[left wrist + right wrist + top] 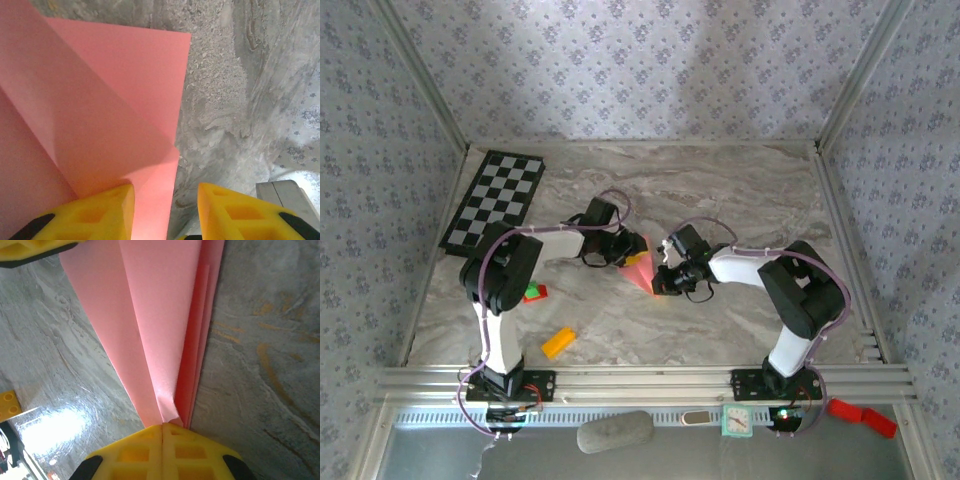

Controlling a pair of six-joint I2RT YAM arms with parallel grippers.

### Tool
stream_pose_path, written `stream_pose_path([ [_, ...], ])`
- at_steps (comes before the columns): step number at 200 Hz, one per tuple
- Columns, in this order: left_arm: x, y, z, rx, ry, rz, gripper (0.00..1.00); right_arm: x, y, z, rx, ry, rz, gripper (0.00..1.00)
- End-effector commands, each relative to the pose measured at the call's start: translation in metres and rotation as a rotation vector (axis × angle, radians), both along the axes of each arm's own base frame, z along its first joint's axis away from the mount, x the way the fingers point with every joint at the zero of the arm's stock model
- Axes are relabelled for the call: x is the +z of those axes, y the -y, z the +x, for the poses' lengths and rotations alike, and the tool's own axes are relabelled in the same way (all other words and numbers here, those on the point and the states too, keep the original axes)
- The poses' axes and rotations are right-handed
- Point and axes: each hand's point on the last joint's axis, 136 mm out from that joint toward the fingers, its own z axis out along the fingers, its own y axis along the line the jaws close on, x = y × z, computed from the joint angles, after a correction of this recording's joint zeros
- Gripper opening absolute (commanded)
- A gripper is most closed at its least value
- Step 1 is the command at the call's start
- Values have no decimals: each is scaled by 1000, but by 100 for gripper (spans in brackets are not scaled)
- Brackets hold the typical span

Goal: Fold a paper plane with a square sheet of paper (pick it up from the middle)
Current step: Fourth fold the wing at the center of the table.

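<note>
The square sheet of paper is folded into a narrow, pointed, salmon-pink paper plane (638,270) lying on the marble table between the two grippers. My right gripper (163,426) is shut on its pointed tip, and the layered folds (150,315) fan away from the jaws. In the top view that gripper (660,283) is at the paper's near right end. My left gripper (165,192) is open at the wide end (625,248). Its left finger (95,212) is over the paper (110,100), and the paper's edge runs through the gap between the fingers.
A checkerboard mat (495,198) lies at the back left. An orange block (558,342) and a red-and-green block (534,293) sit near the left arm's base. Patterned walls close in the table on three sides.
</note>
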Motion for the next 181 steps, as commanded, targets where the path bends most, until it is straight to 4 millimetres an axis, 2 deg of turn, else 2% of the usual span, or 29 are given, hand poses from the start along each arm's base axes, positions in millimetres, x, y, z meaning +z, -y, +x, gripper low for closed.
stream_pose_path([
  [1,-1,3,7,-21,15,6,38,-20,22,-23,12,-86,-95,4],
  [51,-16,-2,4,-13,-17,43,38,-16,21,-21,11,-80,-77,4],
  [90,-23,-7,0,2,-41,68,37,27,-2,6,-30,29,52,5],
  [106,-23,-8,-1,9,-47,75,37,35,-7,15,-53,60,56,5],
  [154,-25,-10,-3,22,-58,81,35,25,-14,35,-114,58,17,2],
  [181,-26,-10,-3,25,-61,79,35,19,-19,39,-112,52,-4,1],
])
